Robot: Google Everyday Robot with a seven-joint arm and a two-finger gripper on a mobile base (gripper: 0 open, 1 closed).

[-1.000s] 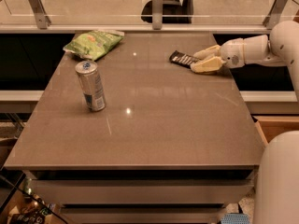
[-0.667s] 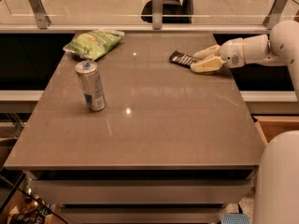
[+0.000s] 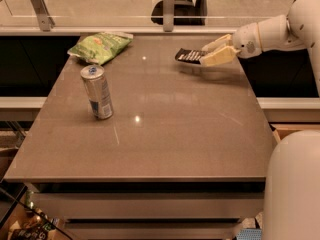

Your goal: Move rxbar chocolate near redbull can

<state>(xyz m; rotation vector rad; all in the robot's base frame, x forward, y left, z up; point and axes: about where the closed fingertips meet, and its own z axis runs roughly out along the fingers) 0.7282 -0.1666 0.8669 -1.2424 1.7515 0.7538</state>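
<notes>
The robot's cream-coloured two-finger pincer [image 3: 204, 56] reaches in from the right over the far right part of the smooth grey-brown counter [image 3: 175, 129], at the end of a white arm [image 3: 270, 31]. Its two fingers are closed on one end of the rxbar chocolate [image 3: 187, 55], a small flat bar in a black wrapper with white lettering. The bar sticks out leftward from between them, held roughly level. A dark shadow lies on the counter just under bar and pincer, so the bar seems to sit a little above the surface rather than on it.

The redbull can [image 3: 98, 92], a tall slim silver and blue metal drink can, stands upright on the left half of the counter, well apart from the bar. Its top faces up; what is inside cannot be seen.

Behind the can, near the far left corner, a crumpled green chip bag [image 3: 99, 46] lies flat. Whether it is sealed or opened cannot be told.
</notes>
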